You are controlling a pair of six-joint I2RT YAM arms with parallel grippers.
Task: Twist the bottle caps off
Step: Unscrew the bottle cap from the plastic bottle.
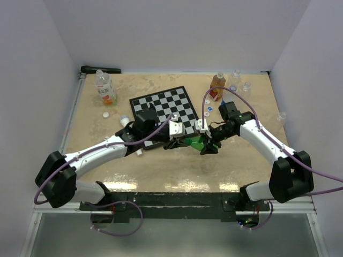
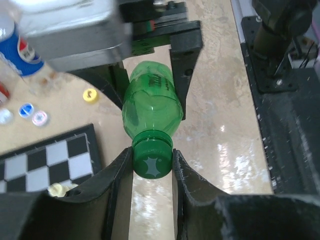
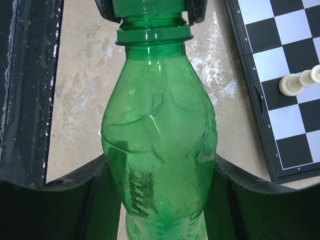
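Bottle-wise, a clear bottle [image 1: 105,87] stands near the counter's far left corner, with a loose cap [image 1: 106,114] just in front of it. Right of that, the chessboard [image 1: 163,107] lies toward the far edge, about midway along.

In front of the board my left gripper [image 1: 179,142] reaches in from the left. On its wrist camera I see its fingers [image 2: 117,190] clenched on the green cap [image 2: 152,161], one on each side. The cap is on the neck of the green bottle [image 2: 152,105], which is held tilted in the air above the middle of the counter, cap pointing left. It does not touch the surface.

My right gripper [image 1: 207,145] grasps the bottle's body. Its wrist view shows the fingers [image 3: 65,200] pressing both flanks, and the plastic is dented.

A yellow cap [image 2: 90,95] lies loose on the counter beyond the board's edge. Further right, an orange bottle [image 1: 217,87] and small bottles [image 1: 246,87] stand toward the far right corner.
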